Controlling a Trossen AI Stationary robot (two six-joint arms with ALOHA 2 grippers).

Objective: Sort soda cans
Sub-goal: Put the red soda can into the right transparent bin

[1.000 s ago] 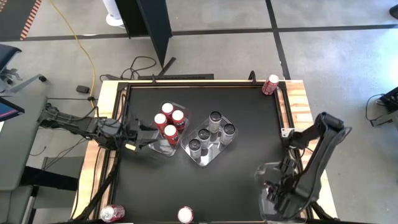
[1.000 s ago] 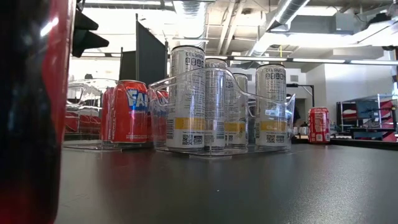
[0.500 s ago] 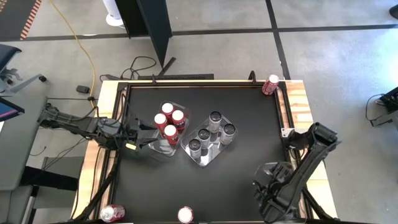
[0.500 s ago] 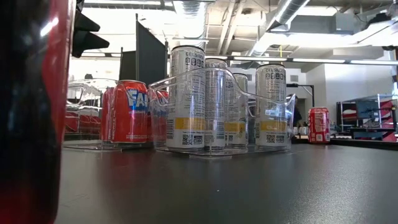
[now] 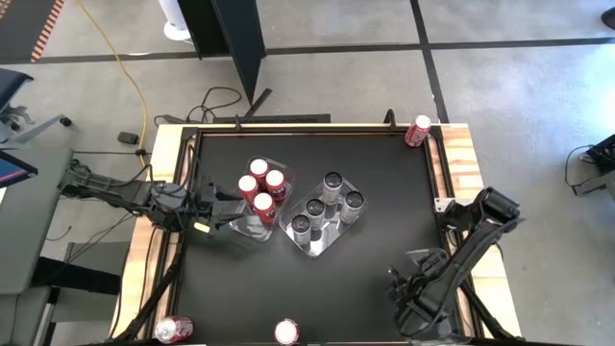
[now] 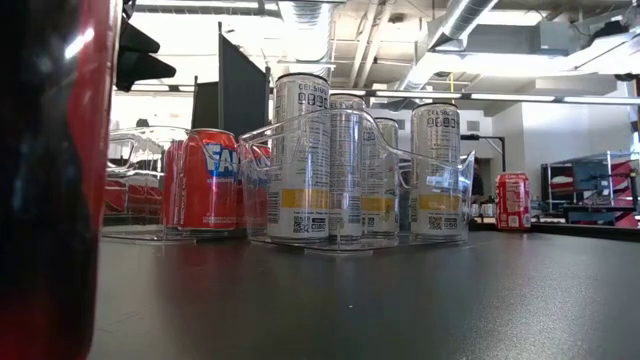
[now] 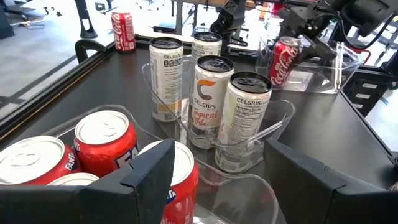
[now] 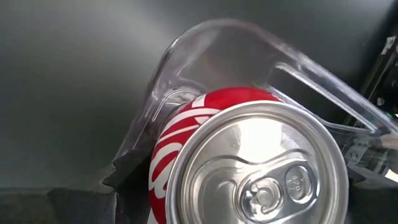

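Several red soda cans point(image 5: 259, 188) stand in a clear tray point(image 5: 252, 229), and several silver-grey ones point(image 5: 325, 205) stand in a second clear tray point(image 5: 322, 248) beside it. Loose red cans stand at the far right corner point(image 5: 418, 130) and at the near edge point(image 5: 175, 330), point(image 5: 286, 332). My left gripper point(image 5: 219, 205) is open at the red-can tray's left end; its fingers point(image 7: 149, 180) flank a red can point(image 7: 183, 177). My right gripper point(image 5: 415, 293), at the near right, is shut on a red cola can point(image 8: 249, 162) at a third clear tray point(image 8: 205, 37). My right gripper holds the red cola can by its side wall point(image 8: 168, 149), between its two fingers. It comes at the can from above, slanting, so the silver top point(image 8: 261, 168) faces the wrist. The can is tilted point(image 7: 285, 59) inside the tray's clear wall. Whether its base touches the tray is hidden.
The table has a raised black rim point(image 5: 461, 154). The black surface point(image 5: 375, 173) lies bare between the two filled trays and the far right corner. In the low view the near-edge red can point(image 6: 50, 180) blocks the left side.
My right gripper has gone down and a little toward the table's left edge with the red cola can, and its wrist has rolled. The jaws have kept their width. The left arm and the two filled trays have stayed put.
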